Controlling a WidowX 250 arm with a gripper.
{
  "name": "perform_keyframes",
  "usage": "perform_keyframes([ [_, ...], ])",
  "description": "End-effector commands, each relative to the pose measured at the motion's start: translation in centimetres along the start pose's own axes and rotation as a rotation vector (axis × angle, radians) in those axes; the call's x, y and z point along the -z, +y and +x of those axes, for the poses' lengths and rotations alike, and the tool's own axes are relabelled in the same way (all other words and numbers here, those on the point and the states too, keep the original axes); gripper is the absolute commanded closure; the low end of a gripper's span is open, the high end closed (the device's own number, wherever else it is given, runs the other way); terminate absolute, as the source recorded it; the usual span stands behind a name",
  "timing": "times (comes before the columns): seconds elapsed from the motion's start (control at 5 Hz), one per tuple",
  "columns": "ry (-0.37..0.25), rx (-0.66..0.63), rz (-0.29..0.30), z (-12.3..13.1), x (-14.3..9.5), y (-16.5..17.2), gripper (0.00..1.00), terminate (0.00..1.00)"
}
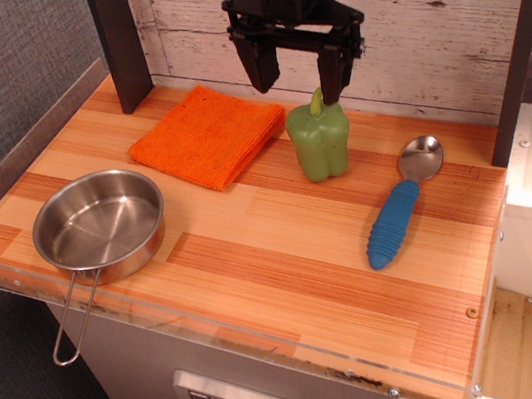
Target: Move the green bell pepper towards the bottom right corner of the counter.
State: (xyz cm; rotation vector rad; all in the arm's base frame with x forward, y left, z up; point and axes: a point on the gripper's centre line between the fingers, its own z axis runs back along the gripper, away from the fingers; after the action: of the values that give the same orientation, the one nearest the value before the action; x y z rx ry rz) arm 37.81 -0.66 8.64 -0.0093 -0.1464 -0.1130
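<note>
The green bell pepper (319, 140) stands upright on the wooden counter (285, 257), towards the back and right of centre, its curved stem pointing up. My black gripper (298, 73) hangs open just above the pepper. Its left finger is over the gap between cloth and pepper. Its right finger tip is beside the stem. The jaws hold nothing.
An orange folded cloth (207, 135) lies left of the pepper. A steel pan (99, 226) with a wire handle sits at the front left. A spoon with a blue ribbed handle (397, 215) lies right of the pepper. A plank wall stands behind; a dark post (119, 40) stands at the back left.
</note>
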Motion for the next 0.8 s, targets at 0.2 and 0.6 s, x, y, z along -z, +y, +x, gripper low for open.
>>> perform_keyframes([
  [0.2,-0.009,0.022,-0.023,0.23,0.00,-0.81,1.00,0.00],
  [0.6,-0.011,0.009,-0.047,0.23,-0.58,-0.41,1.00,0.00],
])
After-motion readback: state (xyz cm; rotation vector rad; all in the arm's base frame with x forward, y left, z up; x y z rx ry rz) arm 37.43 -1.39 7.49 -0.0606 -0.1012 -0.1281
